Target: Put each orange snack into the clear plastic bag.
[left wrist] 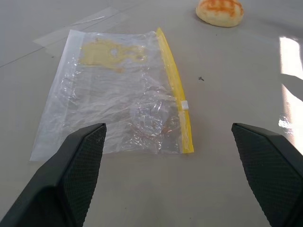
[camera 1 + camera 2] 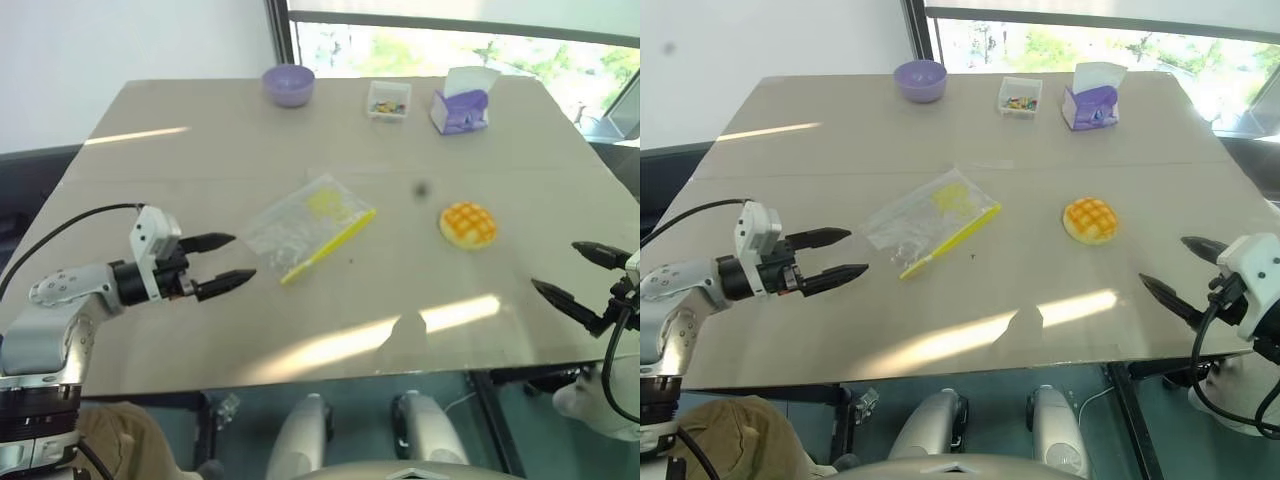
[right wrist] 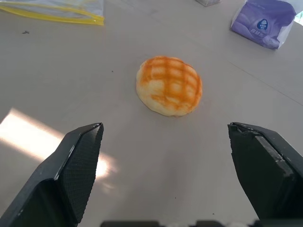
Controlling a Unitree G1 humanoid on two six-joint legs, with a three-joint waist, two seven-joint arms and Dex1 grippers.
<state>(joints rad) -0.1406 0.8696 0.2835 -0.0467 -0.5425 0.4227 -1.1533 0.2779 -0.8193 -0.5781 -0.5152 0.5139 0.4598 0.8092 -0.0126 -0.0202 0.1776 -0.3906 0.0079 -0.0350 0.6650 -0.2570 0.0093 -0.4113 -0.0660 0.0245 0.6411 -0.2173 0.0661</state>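
The bag (image 2: pixel 308 228) lies flat near the middle of the bench (image 2: pixel 200 150), its yellow zip strip (image 2: pixel 330 245) along the edge that faces the snack. Through the film a pale yellow smear shows at its far end; whether its mouth is open cannot be told. No snack is in it.

The snack (image 2: pixel 468 224) sits on the bare bench to the right of the bag, apart from it, domed side up with its criss-cross top showing.

The left gripper (image 2: pixel 228 262) hovers over the bench just left of the bag, pointing at it, jaws apart and holding nothing. In the left wrist view the bag lies between and beyond the two fingers (image 1: pixel 75 161), not touching them.

The right gripper (image 2: pixel 1175 270) is at the bench's right front edge, pointing towards the snack, jaws wide apart and empty. In the right wrist view the snack sits ahead of the fingers (image 3: pixel 75 165), clear of both.

Along the far edge stand three things in a row: a purple bowl (image 2: pixel 288 84), whose inside cannot be seen; a small clear box (image 2: pixel 389 100) with colourful bits in it; and a purple tissue box (image 2: pixel 460 108) with a white tissue sticking up from its top.
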